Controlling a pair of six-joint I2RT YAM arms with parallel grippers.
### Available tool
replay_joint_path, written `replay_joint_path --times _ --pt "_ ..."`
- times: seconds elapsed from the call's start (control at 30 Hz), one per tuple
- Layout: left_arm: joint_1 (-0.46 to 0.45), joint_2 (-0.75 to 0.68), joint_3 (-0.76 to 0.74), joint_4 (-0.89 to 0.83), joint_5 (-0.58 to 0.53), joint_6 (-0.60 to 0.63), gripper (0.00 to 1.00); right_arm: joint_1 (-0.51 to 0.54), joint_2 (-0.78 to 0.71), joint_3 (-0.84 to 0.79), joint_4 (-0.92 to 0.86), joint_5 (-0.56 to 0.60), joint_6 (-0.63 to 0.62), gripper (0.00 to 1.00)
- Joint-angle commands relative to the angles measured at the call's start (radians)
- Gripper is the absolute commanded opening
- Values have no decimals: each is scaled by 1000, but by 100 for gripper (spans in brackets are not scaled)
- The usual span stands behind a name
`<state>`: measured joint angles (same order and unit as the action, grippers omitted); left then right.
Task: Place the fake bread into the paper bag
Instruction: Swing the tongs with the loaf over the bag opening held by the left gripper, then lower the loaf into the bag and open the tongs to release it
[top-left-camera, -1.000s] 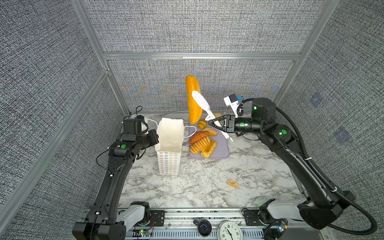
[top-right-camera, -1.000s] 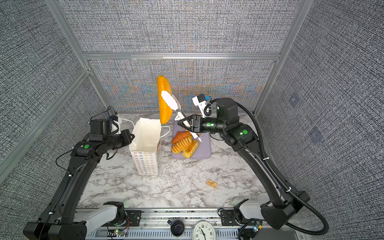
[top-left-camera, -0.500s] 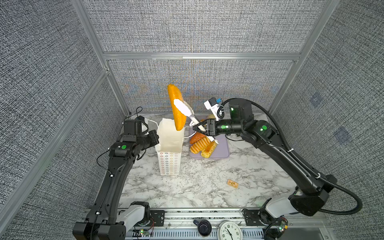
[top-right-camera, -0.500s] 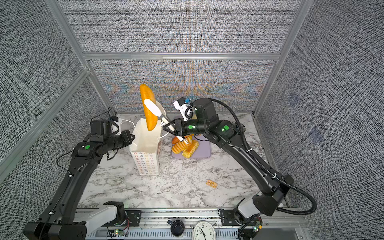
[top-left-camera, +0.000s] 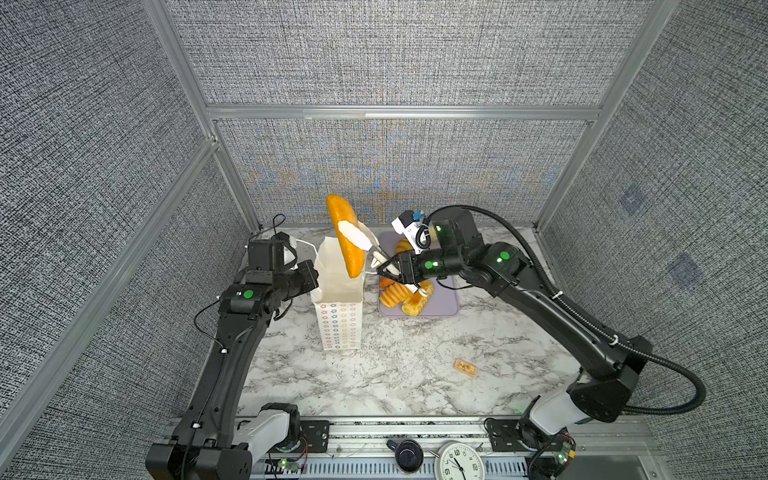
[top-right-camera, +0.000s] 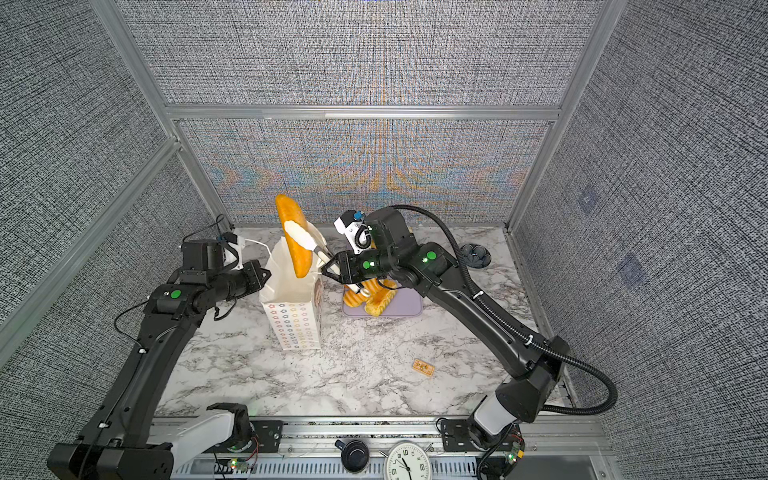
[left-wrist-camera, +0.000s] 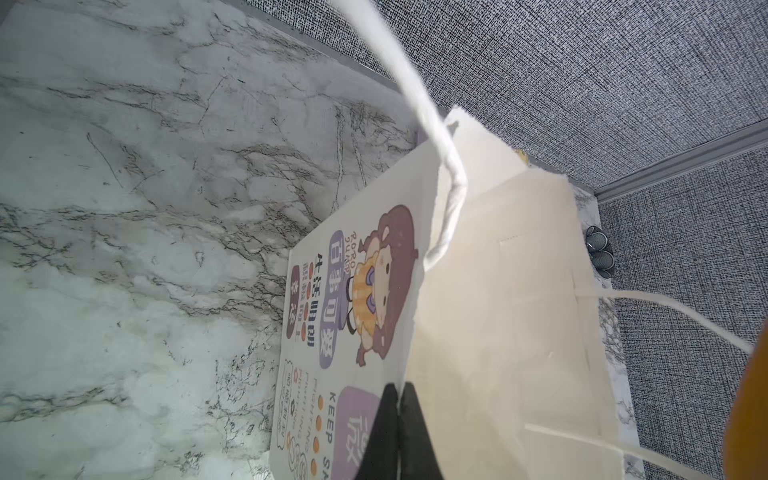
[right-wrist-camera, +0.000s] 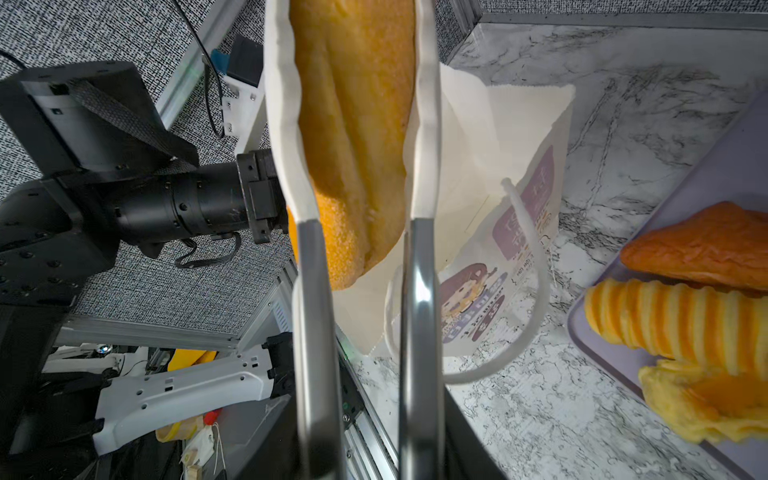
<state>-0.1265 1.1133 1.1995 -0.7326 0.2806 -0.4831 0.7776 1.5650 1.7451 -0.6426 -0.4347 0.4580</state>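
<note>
A long golden roll of fake bread (top-left-camera: 348, 245) (top-right-camera: 296, 243) (right-wrist-camera: 353, 124) hangs nearly upright, its lower end just above the open mouth of the paper bag (top-left-camera: 338, 320) (top-right-camera: 296, 322) (right-wrist-camera: 498, 166). My right gripper (top-left-camera: 353, 235) (top-right-camera: 300, 236) (right-wrist-camera: 353, 25) is shut on the roll with its long white-tipped tongs. My left gripper (top-left-camera: 315, 275) (top-right-camera: 266, 276) (left-wrist-camera: 400, 399) is shut on the bag's left wall (left-wrist-camera: 498, 311) at the rim. More fake bread, ridged loaves (top-left-camera: 395, 296) (right-wrist-camera: 673, 316) and a brown piece (right-wrist-camera: 702, 249), lies on the lavender tray (top-left-camera: 446, 306) (top-right-camera: 409, 311).
A small tan packet (top-left-camera: 465, 367) (top-right-camera: 423, 367) lies on the marble table at the front right. A small dark bowl-like thing (top-right-camera: 476, 253) sits at the back right. Grey walls enclose three sides. A clock (top-left-camera: 459, 461) sits on the front rail.
My right arm has carried the long roll leftward from above the tray to over the bag's mouth and lowered it. The left arm and bag have stayed put.
</note>
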Motion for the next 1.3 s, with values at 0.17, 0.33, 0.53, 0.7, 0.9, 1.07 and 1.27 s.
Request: replay_joint_path --times 0.17,0.33,0.53,0.7,0.9,1.07,1.27 --pt "1 1 0 35 13 -9 0 20 0 -28 11 44 -39 39" --pt "0 5 -2 39 15 -12 0 36 6 -36 1 70 -50 39" --pt "0 3 -2 39 16 -14 0 66 21 -29 -25 119 -73 39" --pt "0 0 -6 37 11 -14 0 87 27 -21 -64 172 -102 39" --pt "1 2 -8 37 5 -18 0 103 28 -17 -91 206 -118 40" --pt "0 6 -8 36 2 -19 0 109 29 -17 -100 220 -125 43" --pt "0 7 -6 38 5 -18 0 111 33 -12 -100 222 -125 50"
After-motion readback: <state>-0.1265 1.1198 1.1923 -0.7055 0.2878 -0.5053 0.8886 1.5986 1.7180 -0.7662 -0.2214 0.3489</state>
